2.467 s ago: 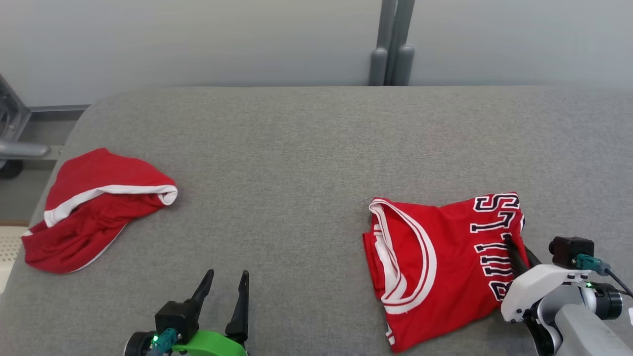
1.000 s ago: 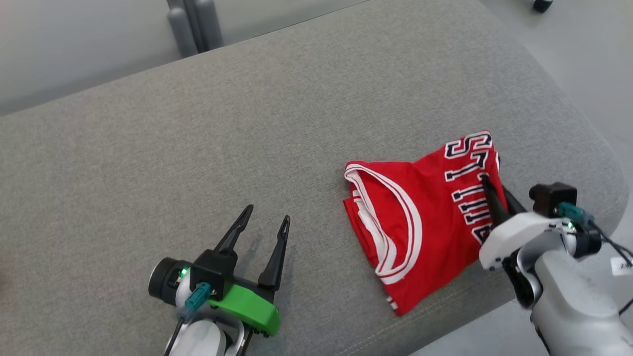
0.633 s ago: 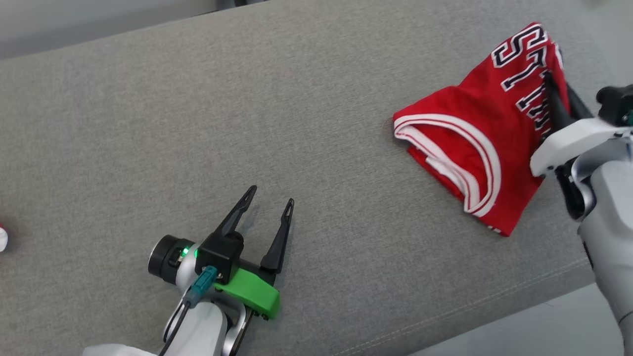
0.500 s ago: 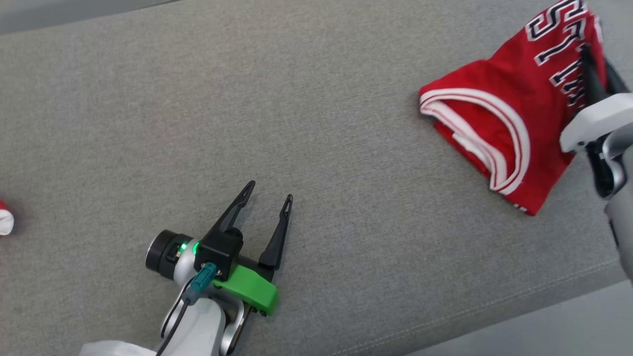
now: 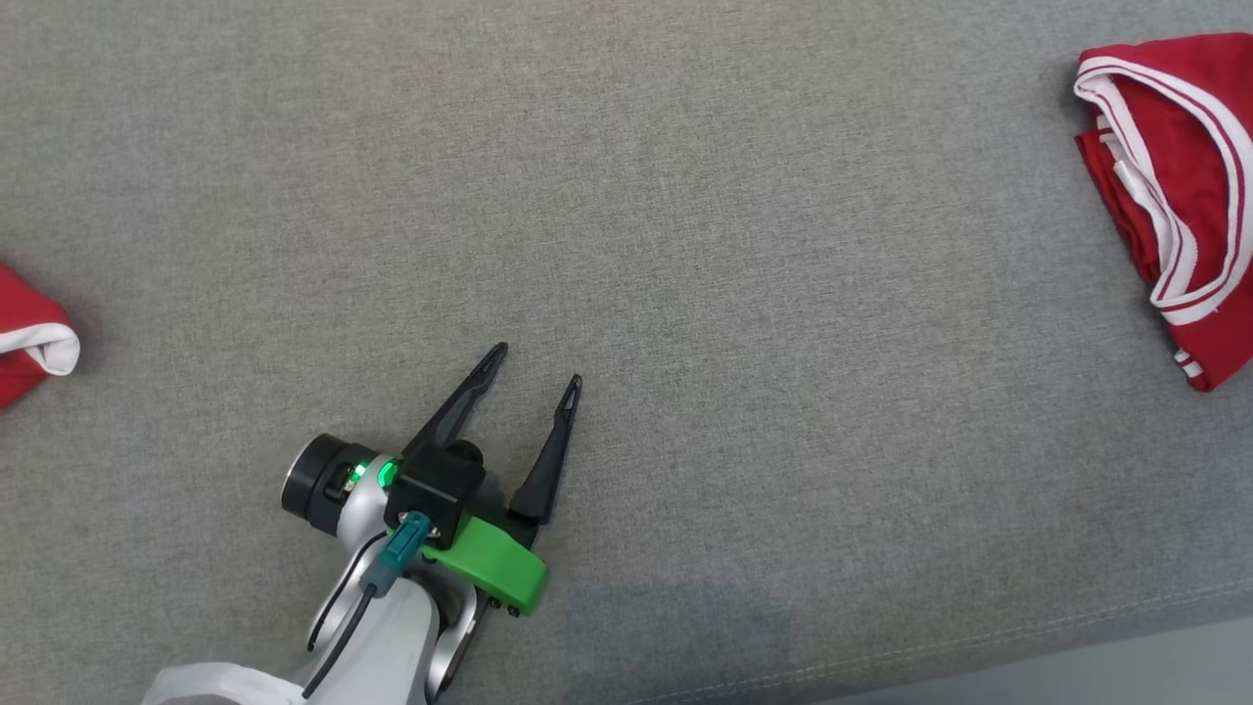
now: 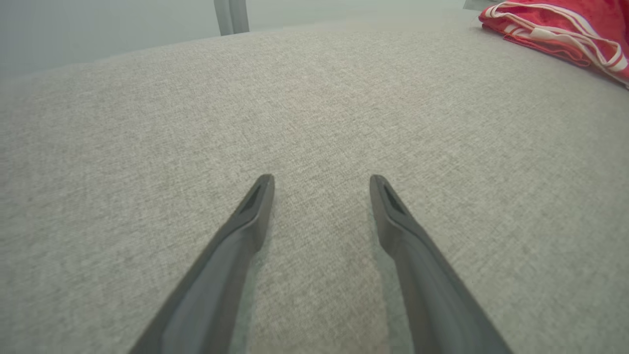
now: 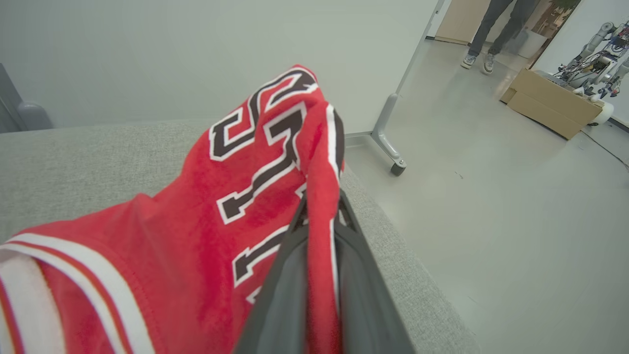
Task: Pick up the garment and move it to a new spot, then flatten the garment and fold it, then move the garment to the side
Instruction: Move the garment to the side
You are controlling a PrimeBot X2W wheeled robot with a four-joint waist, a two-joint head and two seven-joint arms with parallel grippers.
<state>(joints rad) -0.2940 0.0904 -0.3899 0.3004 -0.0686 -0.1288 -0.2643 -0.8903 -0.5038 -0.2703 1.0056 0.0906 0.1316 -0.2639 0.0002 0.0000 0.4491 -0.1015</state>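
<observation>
**Head view:** left gripper [image 5: 538, 364], fingers spread and empty, above the grey cushion [image 5: 685, 196]; red jersey [image 5: 1214, 338] lies at the right edge.
**Left wrist view:** jersey on the cushion, well apart from the open fingers [image 6: 255, 206].
**Right wrist view:** right gripper [image 7: 322, 196] clenched on a raised jersey fold.

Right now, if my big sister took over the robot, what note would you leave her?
Left gripper: open and empty, over the grey cushion.
Right gripper: shut on the lettered edge of the red jersey.
Jersey: folded, near the cushion's right end, with the gripped edge lifted. A second red garment lies at the far left.
Done: flattening and folding, it seems.
Left: set the jersey down at the side and let go.
</observation>
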